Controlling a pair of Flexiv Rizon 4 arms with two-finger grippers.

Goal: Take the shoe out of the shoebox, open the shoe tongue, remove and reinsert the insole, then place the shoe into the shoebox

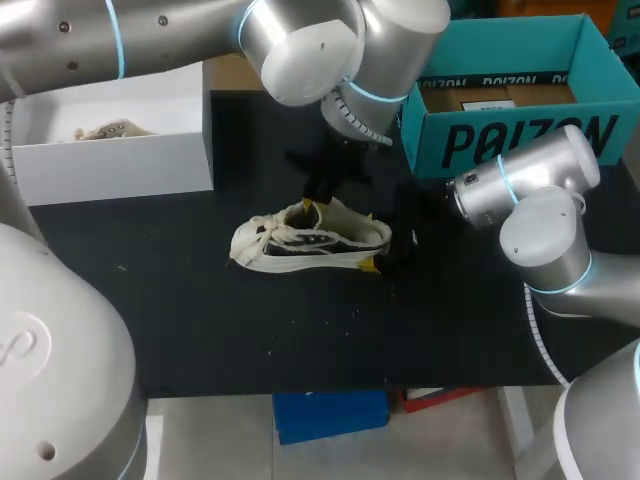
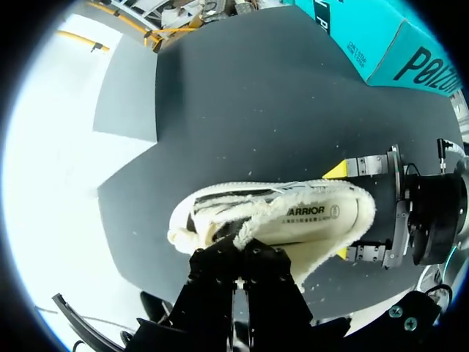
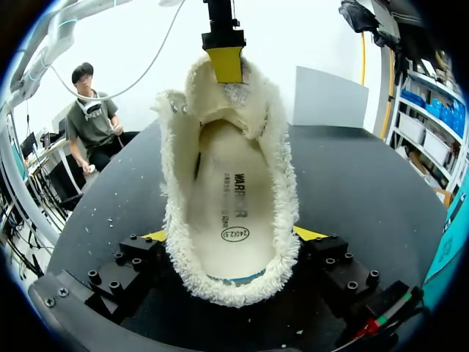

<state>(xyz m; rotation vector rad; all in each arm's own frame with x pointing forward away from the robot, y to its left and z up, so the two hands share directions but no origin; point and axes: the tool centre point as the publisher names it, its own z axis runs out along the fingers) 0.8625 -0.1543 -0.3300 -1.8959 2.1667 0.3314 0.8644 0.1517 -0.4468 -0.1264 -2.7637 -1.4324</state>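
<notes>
Your right pincer (image 3: 234, 235) is clamped on the shoe (image 3: 233, 183) heel, your left pincer (image 2: 240, 257) on its tongue (image 3: 220, 99); 1 pale item (image 1: 112, 130) lies in the white box (image 1: 120, 165).

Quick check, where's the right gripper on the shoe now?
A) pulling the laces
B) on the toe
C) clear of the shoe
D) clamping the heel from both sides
D: in the right wrist view the right gripper has its yellow fingertips against the heel of the shoe, one on either side.

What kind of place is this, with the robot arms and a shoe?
Probably a robot lab workbench: a left arm and right arm hold a cream shoe on a black table, near a teal shoebox.
</notes>
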